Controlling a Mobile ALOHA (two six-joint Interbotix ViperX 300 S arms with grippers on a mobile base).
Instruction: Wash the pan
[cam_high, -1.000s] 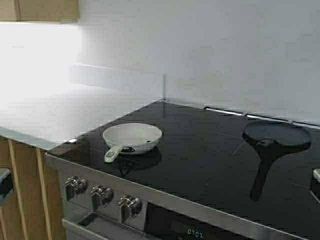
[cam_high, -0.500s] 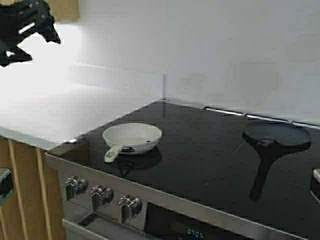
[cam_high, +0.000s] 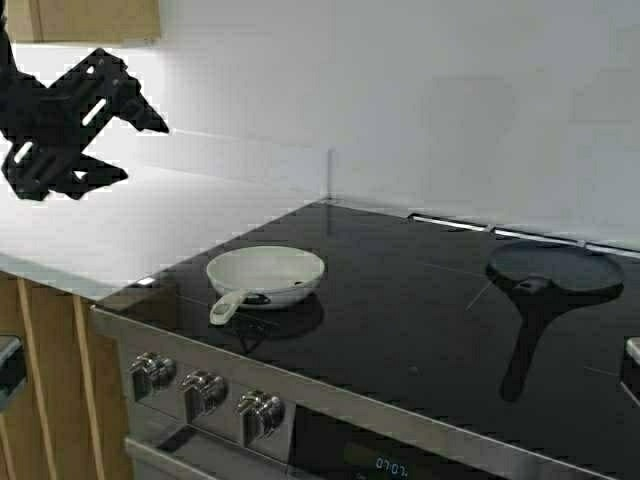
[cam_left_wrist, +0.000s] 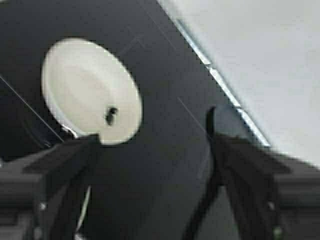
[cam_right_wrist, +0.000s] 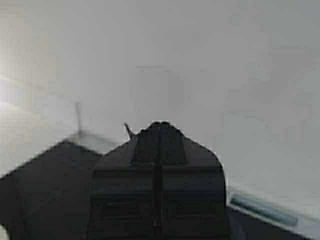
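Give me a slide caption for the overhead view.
Open left gripper hovers above the counter, white pan waiting on the stove.

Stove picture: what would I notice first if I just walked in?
Probably the small white pan sitting on the shiny black stovetop, near its front left corner. Then the robot's left gripper, open and empty, hanging in the air over the pale counter to the pan's left. A flat black pan sits far right.

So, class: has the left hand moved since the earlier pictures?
Yes. The left hand has come in from the upper left, lower and rightward toward the pan, now below the cabinet.
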